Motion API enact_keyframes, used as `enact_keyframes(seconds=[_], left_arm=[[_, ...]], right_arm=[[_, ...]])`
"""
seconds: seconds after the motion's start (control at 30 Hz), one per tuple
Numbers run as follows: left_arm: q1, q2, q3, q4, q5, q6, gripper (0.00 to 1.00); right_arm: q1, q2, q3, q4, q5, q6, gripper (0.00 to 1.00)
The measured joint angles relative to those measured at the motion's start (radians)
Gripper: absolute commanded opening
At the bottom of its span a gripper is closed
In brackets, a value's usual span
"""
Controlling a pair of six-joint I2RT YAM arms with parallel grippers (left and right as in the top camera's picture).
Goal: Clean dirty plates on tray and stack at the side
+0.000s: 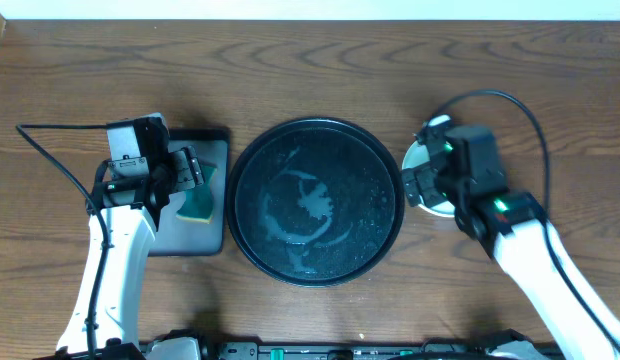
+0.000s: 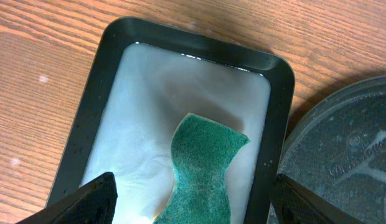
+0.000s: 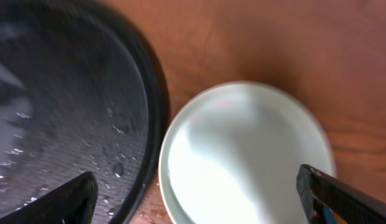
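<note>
The left gripper [image 2: 193, 199] hangs open and empty over the green sponge [image 2: 205, 168] in the small rectangular tray [image 2: 93, 112]. The right gripper [image 3: 199, 193], also open, hangs over the pale plate [image 3: 243, 155], just right of the wet round black tray [image 1: 370, 180]. If it leaves low, a finger could catch a rim and shift the plate.

Round tray [image 1: 375, 165]: glossy black, pale watery streaks, droplet speckle. Plate [image 3: 243, 155]: pale, near-white, faint mint tinge. Sponge [image 2: 205, 168]: dark green, fine mottled texture. Rectangular tray [image 2: 277, 124]: black rim, milky grey-white inside. Table [image 1: 310, 60]: warm brown wood grain.
</note>
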Motion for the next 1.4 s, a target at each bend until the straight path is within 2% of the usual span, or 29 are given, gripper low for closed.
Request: enact_keyframes(seconds=[0.17, 0.4, 0.43, 0.57, 0.63, 1.07, 1.2, 1.4], left_arm=[[0.000, 0.000, 0.000, 0.000, 0.000, 0.000, 0.80], [0.000, 0.000, 0.000, 0.000, 0.000, 0.000, 0.80], [0.000, 0.000, 0.000, 0.000, 0.000, 0.000, 0.80], [0.000, 0.000, 0.000, -0.001, 0.000, 0.000, 0.80], [0.000, 0.000, 0.000, 0.000, 0.000, 0.000, 0.80], [0.000, 0.000, 0.000, 0.000, 0.000, 0.000, 0.80], [0.000, 0.000, 0.000, -0.001, 0.000, 0.000, 0.80], [0.000, 0.000, 0.000, 0.000, 0.000, 0.000, 0.80]], right_arm=[[0.000, -0.272, -0.135, 0.004, 0.000, 0.000, 0.99], [-0.008, -0.626, -0.464, -0.008, 0.001, 0.000, 0.99], [-0.027, -0.706, -0.544, -0.040, 0.012, 0.000, 0.99], [-0.112, -0.854, -0.668, -0.216, 0.027, 0.000, 0.99], [-0.145, -0.893, -0.681, -0.287, 0.028, 0.000, 0.99], [-0.169, -0.929, -0.680, -0.275, 0.031, 0.000, 0.99], [-0.169, -0.945, -0.687, -0.140, 0.038, 0.000, 0.99], [-0.190, -1.029, -0.686, 0.422, -0.026, 0.000, 0.99]])
